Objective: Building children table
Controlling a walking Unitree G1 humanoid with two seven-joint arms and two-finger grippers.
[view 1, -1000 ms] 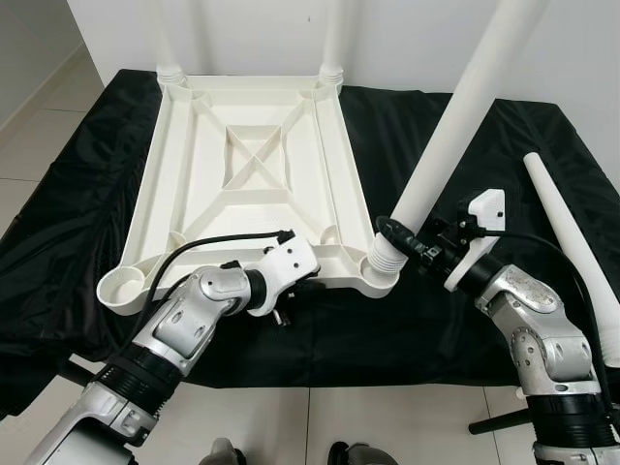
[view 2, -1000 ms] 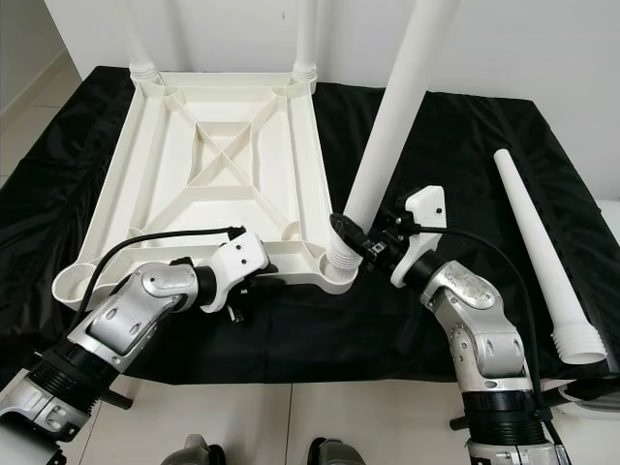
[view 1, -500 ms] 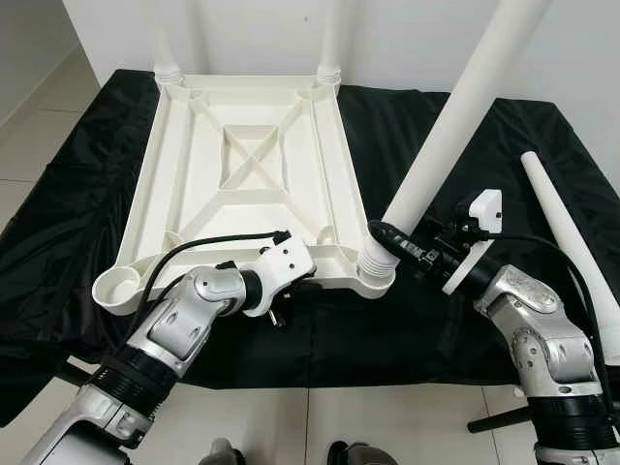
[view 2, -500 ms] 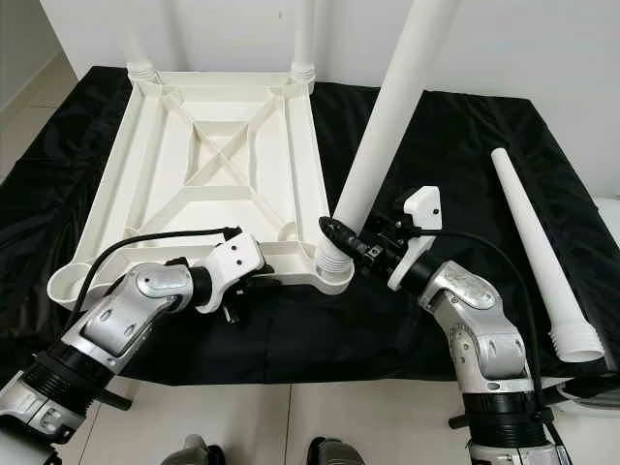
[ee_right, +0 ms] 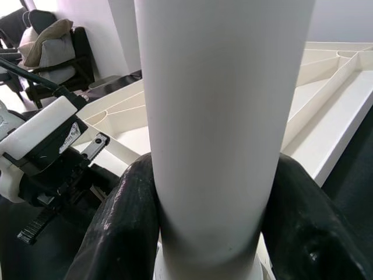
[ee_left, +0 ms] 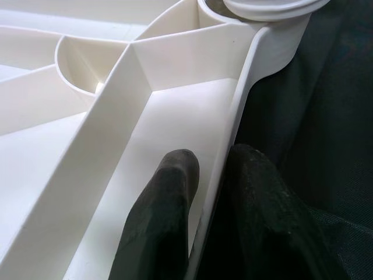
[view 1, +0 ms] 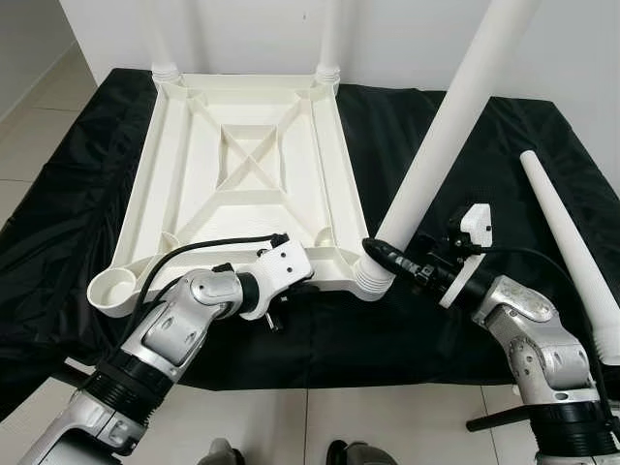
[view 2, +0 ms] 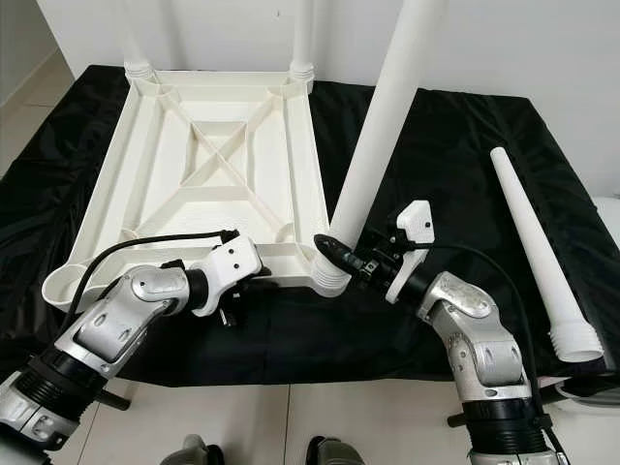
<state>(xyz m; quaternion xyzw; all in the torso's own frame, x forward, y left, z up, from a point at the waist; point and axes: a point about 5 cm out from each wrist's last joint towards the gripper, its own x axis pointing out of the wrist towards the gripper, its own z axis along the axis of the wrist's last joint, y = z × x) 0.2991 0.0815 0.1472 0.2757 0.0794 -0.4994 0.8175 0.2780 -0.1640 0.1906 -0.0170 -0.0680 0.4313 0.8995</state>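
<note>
Nearest: left gripper (ee_left: 204, 192) pinches the near rim of the upturned white tabletop (view 1: 242, 184), one finger inside the rim wall, one outside vs the black cloth (view 1: 58, 223). Just to its right, right gripper (ee_right: 204, 233) is clamped round the base of a white table leg (view 1: 455, 116), fingers on both sides of the tube. Leg's ribbed foot sits in/at the near-right corner socket (view 1: 373, 281); long axis runs up & away, tilted toward robot's right, top out of frame. Near-left corner socket (view 1: 111, 288) is open, no leg in it. Tabletop lies underside up, long axis near-to-far, X-shaped ribbing in the middle. Loose tapered leg (view 1: 572, 252) lies on cloth at far right, well apart, wide ribbed end nearest robot. Far corners: two legs (view 1: 329, 39) standing upright. Cloth covers a low surface; pale tile floor (view 1: 39, 126), white wall behind.
</note>
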